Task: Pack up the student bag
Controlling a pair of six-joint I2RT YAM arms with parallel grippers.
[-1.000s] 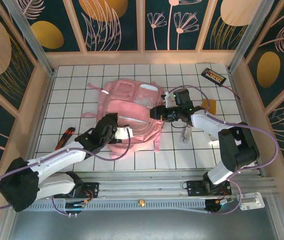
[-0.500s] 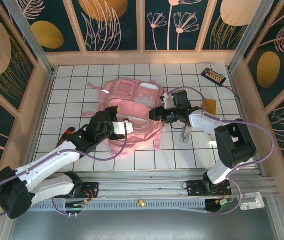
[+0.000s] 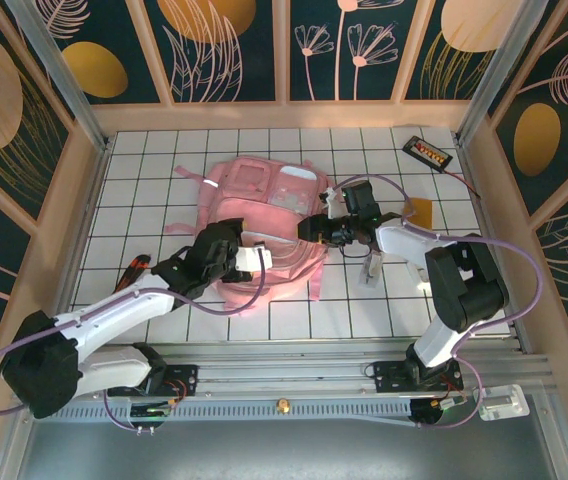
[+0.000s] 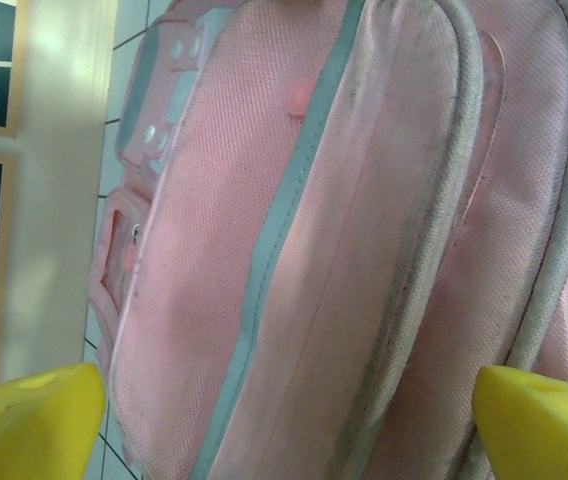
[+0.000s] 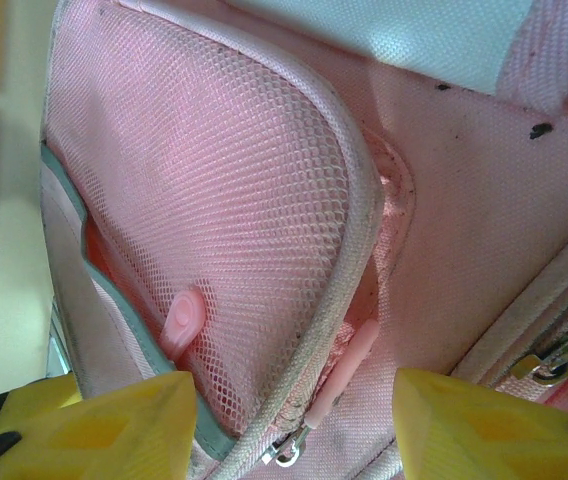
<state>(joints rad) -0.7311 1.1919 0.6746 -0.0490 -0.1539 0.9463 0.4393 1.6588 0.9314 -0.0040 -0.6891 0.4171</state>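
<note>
- Pink fabric on white grid tiles — the student bag lies flat near the middle of the table, with its clear window panels toward the far wall and a strap trailing off its near right corner.
- The left gripper hangs over the bag's near left part. Its yellow fingers stand wide apart, open, with nothing pinched between them.
- Ahead of those fingers, the left wrist view has woven pink cloth crossed by grey piping and a pale blue-grey trim strip.
- The right gripper sits at the bag's right edge, about halfway along its length.
- In the right wrist view its yellow fingertips are apart, and the piped rim of a pink mesh pocket runs between them. I cannot tell whether the pads press on that rim or merely flank it.
- A pink zipper pull with a small metal ring lies just beside the rim, and a pink tab shows through the mesh.
- An orange-and-black tool lies on the tiles left of the bag, beside the left arm.
- A black flat item with an orange face rests at the far right corner, well apart from the bag.
</note>
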